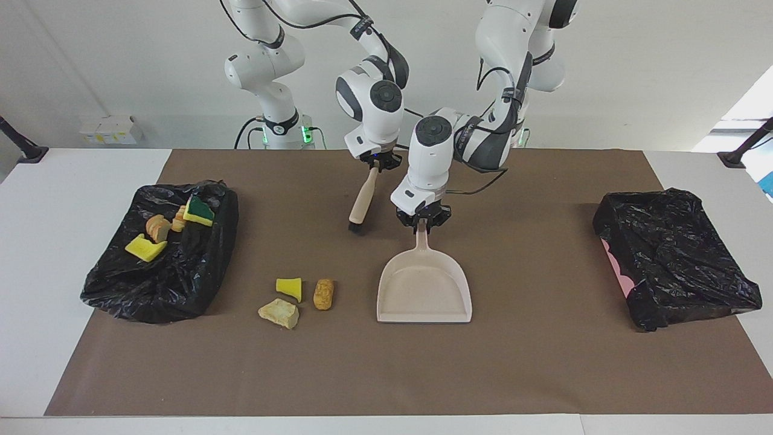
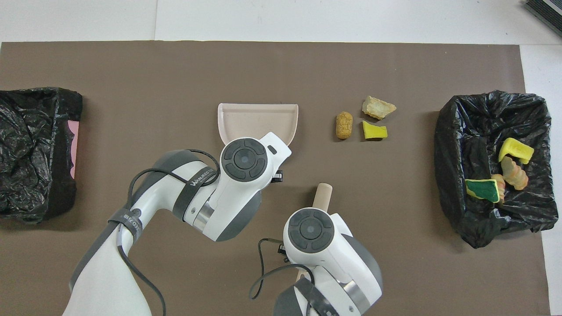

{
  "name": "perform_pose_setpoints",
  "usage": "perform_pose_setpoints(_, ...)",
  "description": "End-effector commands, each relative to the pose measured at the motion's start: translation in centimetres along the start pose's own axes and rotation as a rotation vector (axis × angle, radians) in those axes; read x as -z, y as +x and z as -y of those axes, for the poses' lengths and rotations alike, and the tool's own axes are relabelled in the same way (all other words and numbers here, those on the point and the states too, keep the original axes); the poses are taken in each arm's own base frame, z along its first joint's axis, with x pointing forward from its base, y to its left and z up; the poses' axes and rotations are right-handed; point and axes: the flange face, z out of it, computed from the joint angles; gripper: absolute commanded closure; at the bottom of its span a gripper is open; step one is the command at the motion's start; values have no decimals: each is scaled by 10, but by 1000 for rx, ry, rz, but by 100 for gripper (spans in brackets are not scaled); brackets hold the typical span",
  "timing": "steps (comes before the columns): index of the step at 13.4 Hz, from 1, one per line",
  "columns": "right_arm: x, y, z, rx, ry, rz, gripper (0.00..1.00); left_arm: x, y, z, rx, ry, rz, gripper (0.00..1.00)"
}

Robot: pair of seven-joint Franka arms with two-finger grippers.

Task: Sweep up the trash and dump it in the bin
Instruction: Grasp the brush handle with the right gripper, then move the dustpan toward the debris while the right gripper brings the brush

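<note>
Three pieces of trash lie on the brown mat: a yellow sponge chunk (image 1: 289,287) (image 2: 375,131), a brown lump (image 1: 323,293) (image 2: 344,125) and a tan lump (image 1: 279,313) (image 2: 378,107). Several more lie in the black-lined bin (image 1: 199,266) (image 2: 456,145) at the right arm's end. Beside the loose trash lies the beige dustpan (image 1: 424,296) (image 2: 258,120), and my left gripper (image 1: 423,222) is shut on its handle. My right gripper (image 1: 375,162) is shut on the brush (image 1: 363,202) (image 2: 322,195), which hangs slanted with its black bristles low over the mat, beside the dustpan's handle.
A second bin lined with a black bag (image 1: 676,260) (image 2: 35,149) stands at the left arm's end of the table, with a pink side showing. The brown mat (image 1: 543,362) covers most of the table.
</note>
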Motion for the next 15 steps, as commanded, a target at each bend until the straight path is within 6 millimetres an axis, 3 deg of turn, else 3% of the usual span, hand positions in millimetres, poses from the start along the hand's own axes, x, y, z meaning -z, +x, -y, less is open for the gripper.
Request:
perform_pose_setpoints(1, 27, 26, -17, 39, -53, -41, 100, 23, 7, 17, -46, -16, -35, 100)
perform_pose_setpoints(4, 61, 63, -47, 78, -128, -59, 100, 46, 10, 46, -233, 3, -2, 100)
perform_pose_setpoints(7, 90, 102, -70, 168, -209, -77, 100, 51, 14, 77, -484, 19, 61, 100)
perform_pose_setpoints(11, 91, 155, -109, 296, -283, -121, 100, 47, 20, 93, -808, 15, 75, 100)
perform_pose_setpoints(15, 90, 195, -146, 371, -323, -146, 100, 40, 23, 93, -913, 64, 65, 100)
